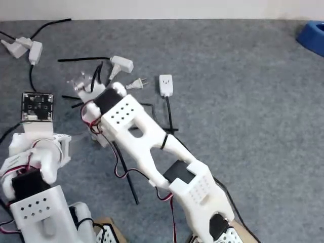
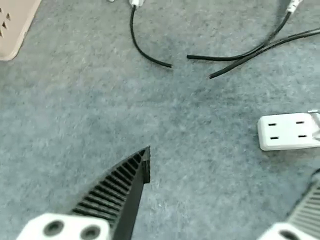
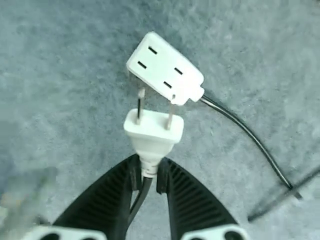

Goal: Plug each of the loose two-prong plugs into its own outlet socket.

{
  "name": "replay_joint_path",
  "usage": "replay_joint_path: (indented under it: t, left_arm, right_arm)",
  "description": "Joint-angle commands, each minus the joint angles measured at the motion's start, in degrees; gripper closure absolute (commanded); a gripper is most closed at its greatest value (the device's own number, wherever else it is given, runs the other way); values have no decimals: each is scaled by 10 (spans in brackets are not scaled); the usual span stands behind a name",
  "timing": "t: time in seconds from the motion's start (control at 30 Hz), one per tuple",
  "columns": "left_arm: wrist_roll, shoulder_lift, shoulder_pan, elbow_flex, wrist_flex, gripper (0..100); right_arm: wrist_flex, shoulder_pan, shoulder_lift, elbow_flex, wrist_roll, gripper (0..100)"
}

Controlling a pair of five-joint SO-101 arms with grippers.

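My right gripper (image 3: 148,167) is shut on the neck of a white two-prong plug (image 3: 152,131), where its black cord leaves it. The prong tips sit at the near edge of a white outlet socket (image 3: 165,67) that lies face up on the grey carpet; they are not in its slots. My left gripper (image 2: 227,175) hangs open over bare carpet, holding nothing, with that same white outlet socket (image 2: 287,131) lying just beyond one finger. In the high view a loose plug (image 1: 135,84) lies between two white outlets (image 1: 121,64) (image 1: 165,85).
The right arm (image 1: 126,119) stretches from the table's front toward the cluster of cords. A joined plug and outlet (image 1: 23,48) lie at the far left. Black cord ends (image 2: 160,62) cross the carpet. A blue object (image 1: 313,35) sits at the far right, a beige block (image 2: 12,25) by the left gripper.
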Motion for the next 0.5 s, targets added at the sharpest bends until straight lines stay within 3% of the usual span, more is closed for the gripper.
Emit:
replay_joint_path:
  t: [0.0, 0.17, 0.47]
  left_arm:
    - [-6, -7, 36, 35, -14, 543]
    - [-4, -8, 48, 100, -42, 543]
    - [-7, -9, 29, 45, -36, 543]
  right_arm:
    - [-95, 0, -35, 75, -7, 990]
    - [-137, 22, -164, 79, -18, 990]
    - [-193, 47, -407, 225, 31, 990]
